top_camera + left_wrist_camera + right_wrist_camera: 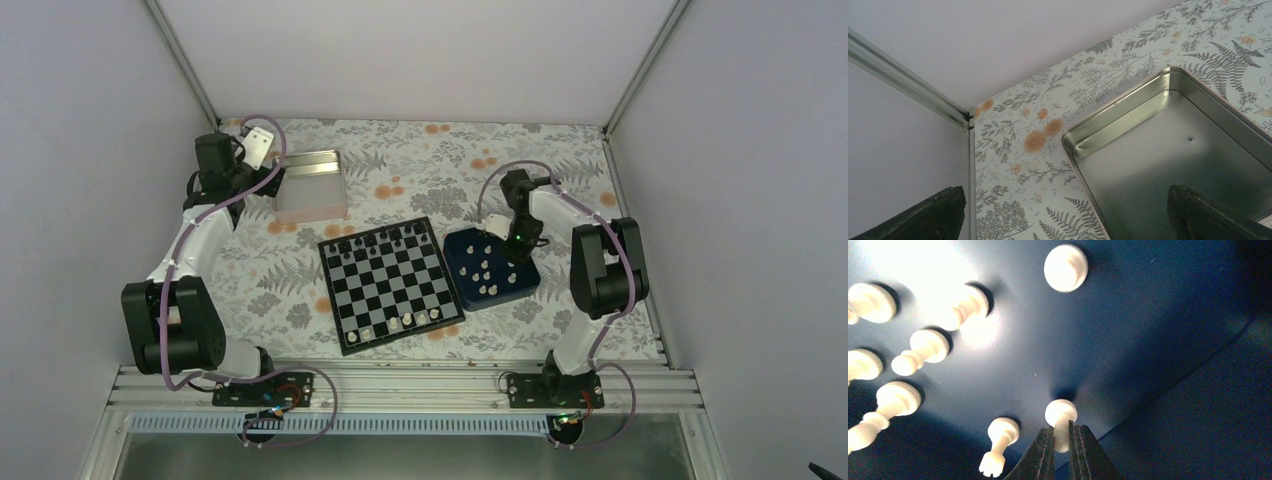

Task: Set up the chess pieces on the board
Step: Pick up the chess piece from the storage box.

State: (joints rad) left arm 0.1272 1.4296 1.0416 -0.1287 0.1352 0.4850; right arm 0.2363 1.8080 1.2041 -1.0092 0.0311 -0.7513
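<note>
The board (392, 283) lies mid-table with a few white chess pieces (400, 322) on its near row. More white pieces (487, 268) stand on the dark blue tray (458, 241) to its right. My right gripper (515, 250) is down in the tray. In the right wrist view it (1062, 442) is shut on the stem of one small white piece (1061, 415), whose base touches the tray floor (1148, 340). Several other white pieces (998, 437) stand around it. My left gripper (258, 147) is open and empty over the far left corner, in its wrist view (1068, 220) above the tin's edge.
An empty silver metal tin (310, 185) sits at the far left, also in the left wrist view (1173, 150). Black pieces (375, 240) line the board's far rows. Enclosure walls (903, 150) stand close to the left gripper. The tablecloth (440, 170) is flowered.
</note>
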